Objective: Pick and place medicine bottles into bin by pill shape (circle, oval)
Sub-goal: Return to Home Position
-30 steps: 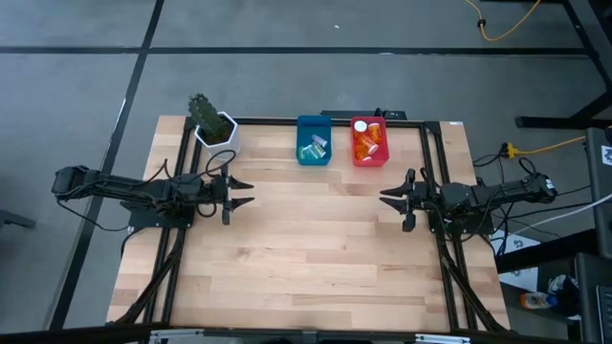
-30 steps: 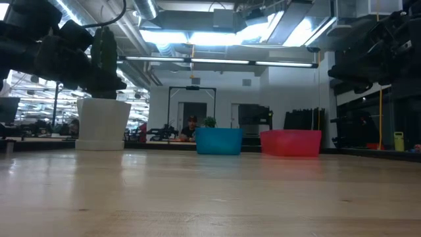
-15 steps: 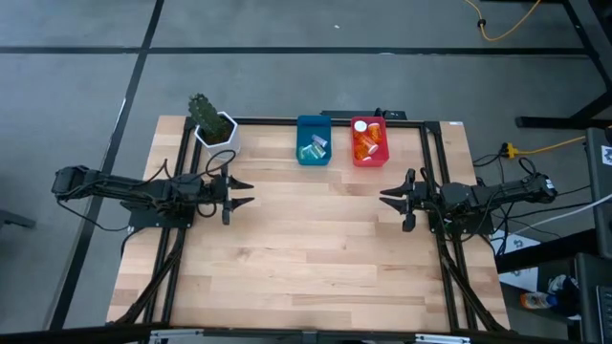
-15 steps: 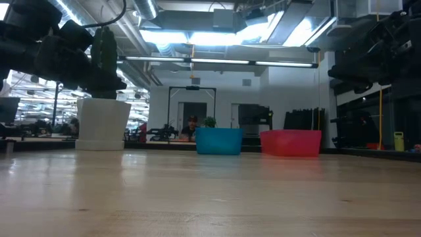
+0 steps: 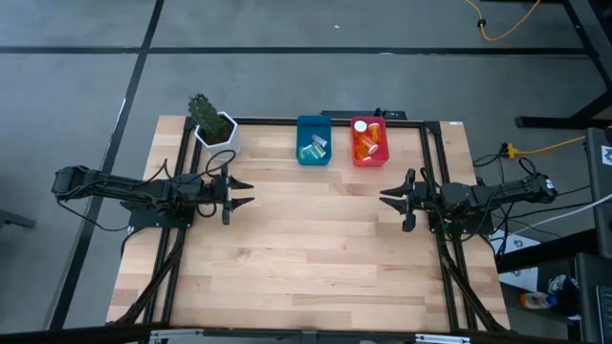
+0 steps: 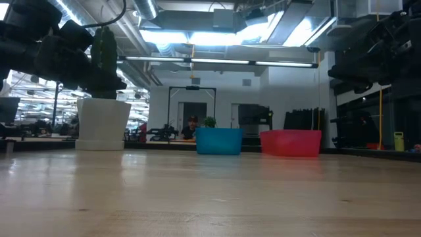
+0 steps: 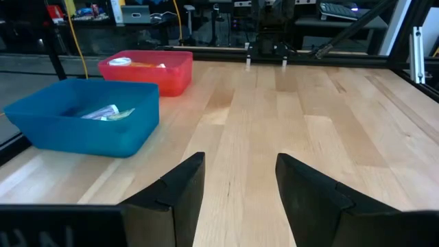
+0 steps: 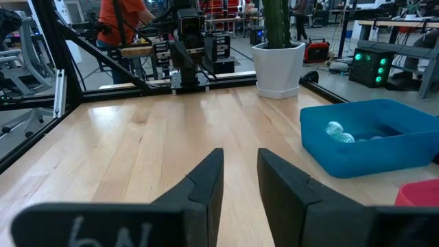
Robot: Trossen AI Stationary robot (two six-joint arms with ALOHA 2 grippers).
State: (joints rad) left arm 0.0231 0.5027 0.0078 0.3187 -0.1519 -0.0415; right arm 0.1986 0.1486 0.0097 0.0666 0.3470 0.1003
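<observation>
The blue bin (image 5: pixel 313 139) stands at the table's far edge and holds pale teal and yellowish vials (image 7: pixel 108 113). The red bin (image 5: pixel 369 140) stands just to its right and holds orange bottles with white caps (image 5: pixel 367 141). No bottle lies on the bare tabletop. My left gripper (image 5: pixel 241 192) hovers open and empty at the table's left side, pointing right. My right gripper (image 5: pixel 389 199) hovers open and empty at the table's right side, pointing left. Both bins show in the low view, the blue bin (image 6: pixel 218 141) and the red bin (image 6: pixel 291 142).
A white pot with a cactus (image 5: pixel 212 124) stands at the far left corner. A black frame rail (image 5: pixel 277 121) runs along the far edge, more rails along both sides. Bare wood (image 5: pixel 316 239) lies between the arms. A person in an orange top (image 8: pixel 127 20) stands beyond the table.
</observation>
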